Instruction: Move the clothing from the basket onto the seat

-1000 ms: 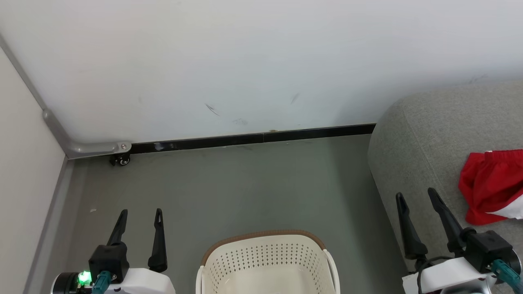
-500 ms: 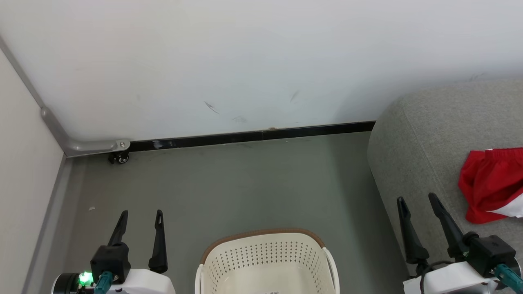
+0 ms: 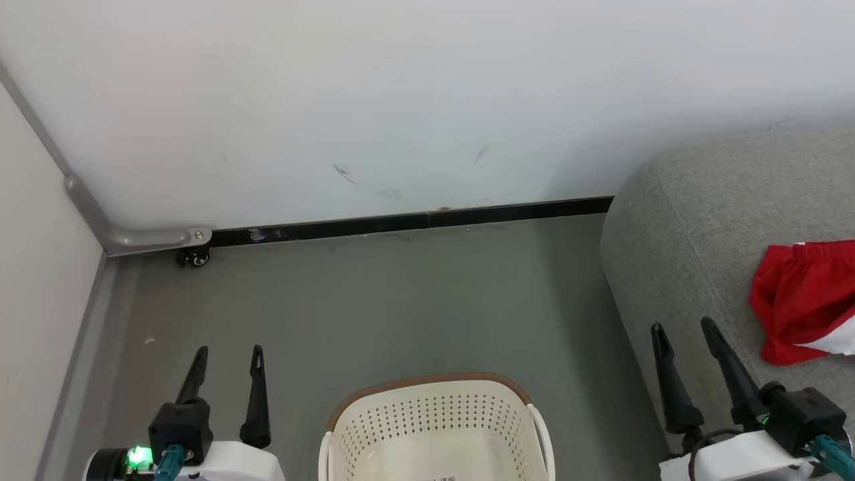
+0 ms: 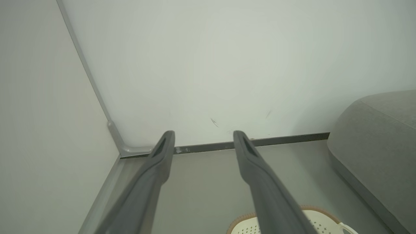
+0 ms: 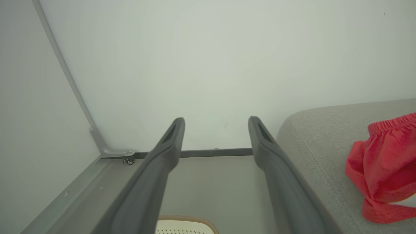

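The cream basket (image 3: pixel 434 427) with a brown rim stands on the floor at the bottom centre; the part of its inside that shows holds no fabric. Red clothing (image 3: pixel 798 304) with a white trim patch lies on the grey seat (image 3: pixel 695 234) at the right edge. My left gripper (image 3: pixel 228 352) is open to the left of the basket, above the floor. Over the seat's front left edge my right gripper (image 3: pixel 682 327) is open, left of the clothing and apart from it. The right wrist view shows the clothing (image 5: pixel 383 165) on the seat (image 5: pixel 318 136), and the basket rim (image 5: pixel 185 221) below.
A white wall (image 3: pixel 401 100) with a black skirting strip (image 3: pixel 414 220) closes the far side. A pale panel (image 3: pixel 33 280) with a grey frame and a small caster (image 3: pixel 194 257) bounds the left. Grey floor (image 3: pixel 401 300) lies between basket and wall.
The whole head view has shifted slightly, so the camera moved. My right gripper has drawn back a little toward the bottom edge. The clothing and the left gripper stay put.
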Controlling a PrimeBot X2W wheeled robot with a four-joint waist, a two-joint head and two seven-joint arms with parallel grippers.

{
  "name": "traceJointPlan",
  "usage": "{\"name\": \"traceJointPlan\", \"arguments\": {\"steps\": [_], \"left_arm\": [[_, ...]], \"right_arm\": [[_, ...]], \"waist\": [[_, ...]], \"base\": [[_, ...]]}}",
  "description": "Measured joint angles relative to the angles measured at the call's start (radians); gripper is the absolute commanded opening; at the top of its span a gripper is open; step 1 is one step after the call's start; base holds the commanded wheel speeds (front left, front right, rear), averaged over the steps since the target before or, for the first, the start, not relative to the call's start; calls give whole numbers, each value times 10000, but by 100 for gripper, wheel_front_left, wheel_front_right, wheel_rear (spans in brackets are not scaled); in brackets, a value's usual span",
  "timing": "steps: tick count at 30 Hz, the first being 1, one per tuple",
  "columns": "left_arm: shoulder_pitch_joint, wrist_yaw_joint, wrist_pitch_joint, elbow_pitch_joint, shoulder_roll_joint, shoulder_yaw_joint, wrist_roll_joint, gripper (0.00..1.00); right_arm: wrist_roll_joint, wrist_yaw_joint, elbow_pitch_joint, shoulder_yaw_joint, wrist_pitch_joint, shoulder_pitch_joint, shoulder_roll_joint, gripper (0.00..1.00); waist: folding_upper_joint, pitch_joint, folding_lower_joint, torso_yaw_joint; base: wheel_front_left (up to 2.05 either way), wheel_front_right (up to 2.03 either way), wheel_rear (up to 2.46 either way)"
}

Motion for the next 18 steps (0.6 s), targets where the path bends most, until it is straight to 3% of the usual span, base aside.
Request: {"name": "traceJointPlan", "arguments": {"steps": [1,8,18], "left_arm": [[3,-4,2,36,-6,0,0,0],[359,-33,50,619,-318,-128,-48,0],[368,-380,370,663,-424,278,-1152,0]], "right_arm": [[0,2,38,6,-4,7,2,0],[21,2,681,77,-6,404,100,0],[1091,2,665,90,10,391,100,0]], "waist": [[0,-1,0,2],[0,2,0,1],[0,13,0,11]], "base": [[0,0,0],[0,0,0],[0,0,0]]}}
